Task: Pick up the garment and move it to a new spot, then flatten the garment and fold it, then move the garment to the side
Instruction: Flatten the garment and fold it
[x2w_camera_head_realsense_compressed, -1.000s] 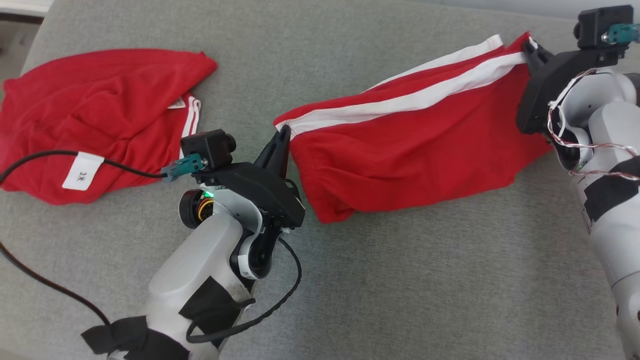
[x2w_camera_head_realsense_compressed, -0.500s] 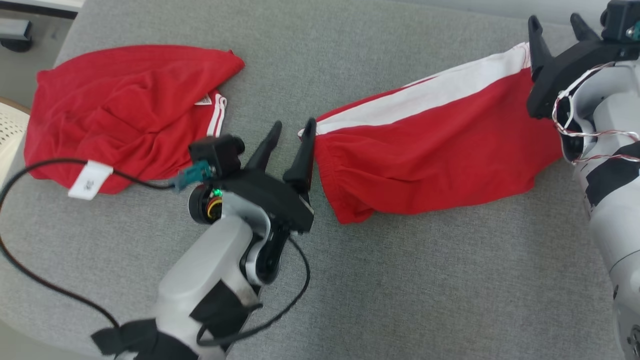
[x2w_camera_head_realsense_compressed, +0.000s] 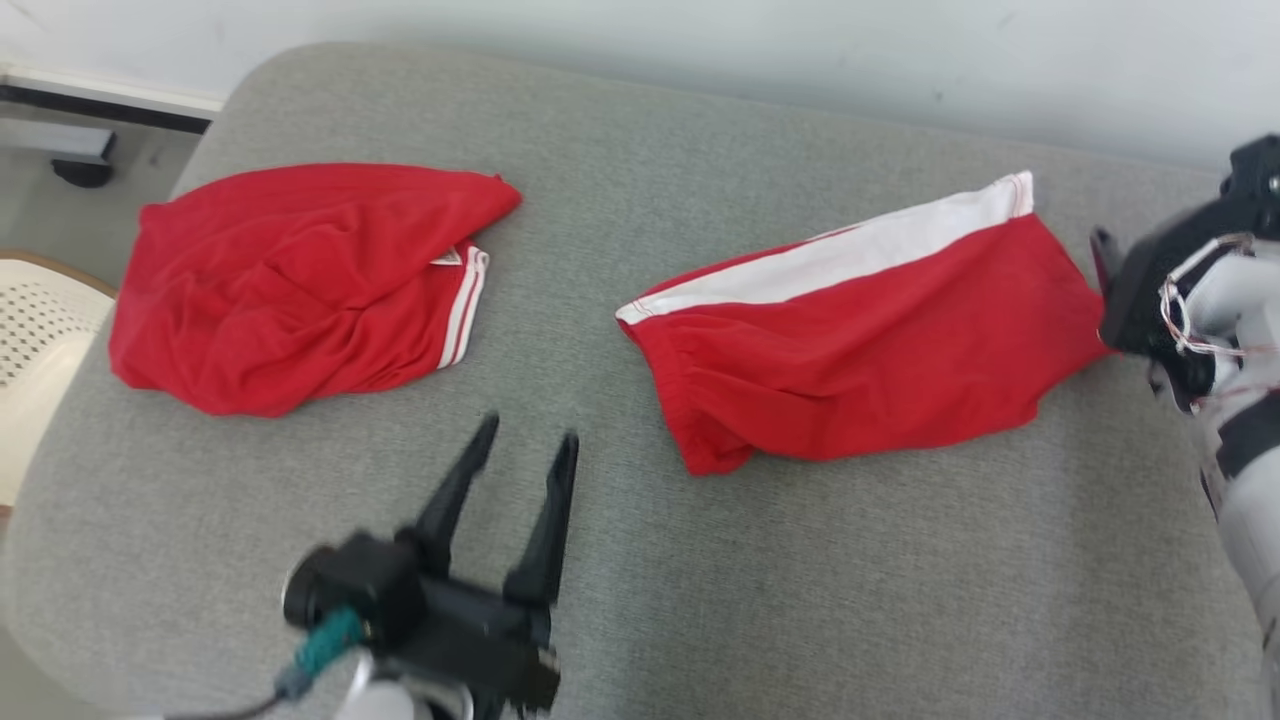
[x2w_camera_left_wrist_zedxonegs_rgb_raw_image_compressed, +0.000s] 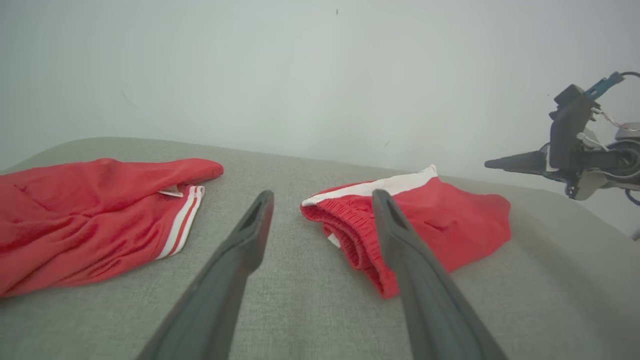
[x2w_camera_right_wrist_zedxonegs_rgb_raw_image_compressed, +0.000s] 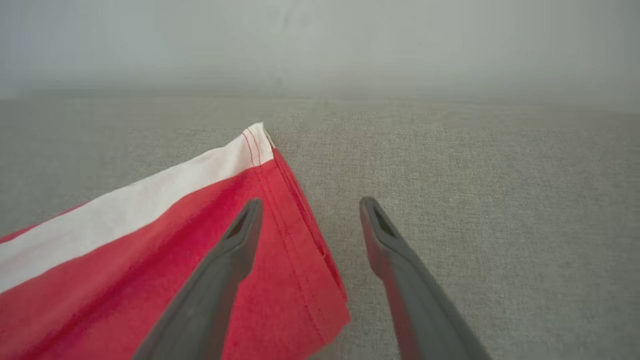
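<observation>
The garment (x2w_camera_head_realsense_compressed: 860, 340), red shorts with a white side stripe, lies spread flat on the right half of the grey cushion (x2w_camera_head_realsense_compressed: 800, 600). My left gripper (x2w_camera_head_realsense_compressed: 530, 430) is open and empty, hovering near the front edge, well clear of the waistband end (x2w_camera_left_wrist_zedxonegs_rgb_raw_image_compressed: 350, 235). The left wrist view looks between its spread fingers (x2w_camera_left_wrist_zedxonegs_rgb_raw_image_compressed: 322, 195) at that waistband. My right gripper (x2w_camera_right_wrist_zedxonegs_rgb_raw_image_compressed: 311, 201) is open just above the garment's hem corner (x2w_camera_right_wrist_zedxonegs_rgb_raw_image_compressed: 280, 240), its left finger over the red cloth, holding nothing. At the head view's right edge the right gripper (x2w_camera_head_realsense_compressed: 1105, 250) sits beside the hem.
A second red garment (x2w_camera_head_realsense_compressed: 300, 280) with thin white stripes lies crumpled on the cushion's left half. A pale wall (x2w_camera_head_realsense_compressed: 700, 50) runs behind the cushion. A white perforated chair (x2w_camera_head_realsense_compressed: 30, 330) stands beyond the left edge. Bare grey cushion lies between the two garments.
Both grippers opened and let go of the garment, which now lies flat. The left arm drew back toward the front edge, the right slightly off the hem. The camera tilted up.
</observation>
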